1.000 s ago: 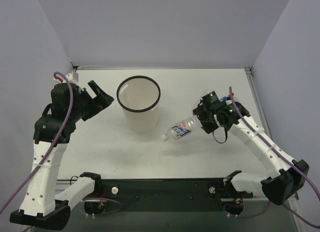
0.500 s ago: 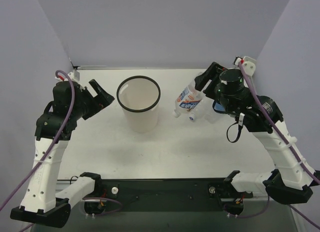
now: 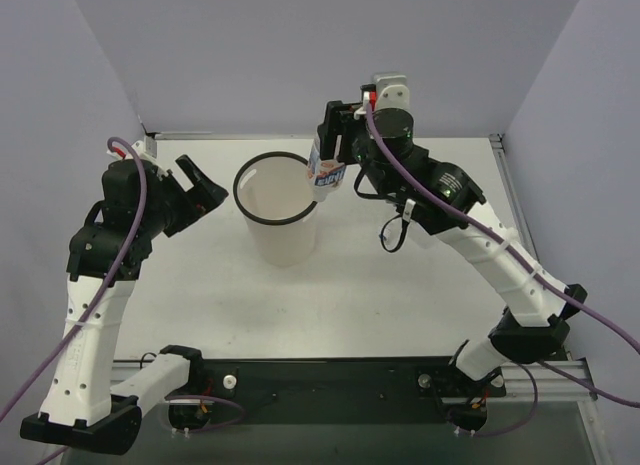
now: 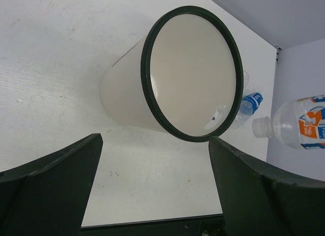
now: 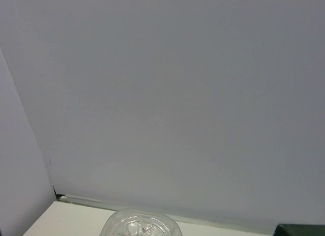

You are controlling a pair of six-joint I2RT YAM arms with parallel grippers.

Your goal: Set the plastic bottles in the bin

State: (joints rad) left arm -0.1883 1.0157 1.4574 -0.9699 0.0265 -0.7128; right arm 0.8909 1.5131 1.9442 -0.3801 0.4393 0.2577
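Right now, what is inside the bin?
No bottle shows inside the bin: only bare white interior. The labelled bottle, held by the right gripper, covers part of its right rim from above.

We see a white matte table (image 3: 400,285) with faint scuffs, walled by pale panels at the back and sides. The bin (image 3: 285,240) stands upright on it, straight ahead of the left gripper (image 3: 207,180), well apart from its spread fingers. The bin's far edge sits below the right gripper (image 3: 327,173). From the left wrist view, a bottle with blue wrap (image 4: 250,103) rests on the table past the bin, ahead and to the right of the left gripper, partly hidden by the black rim.
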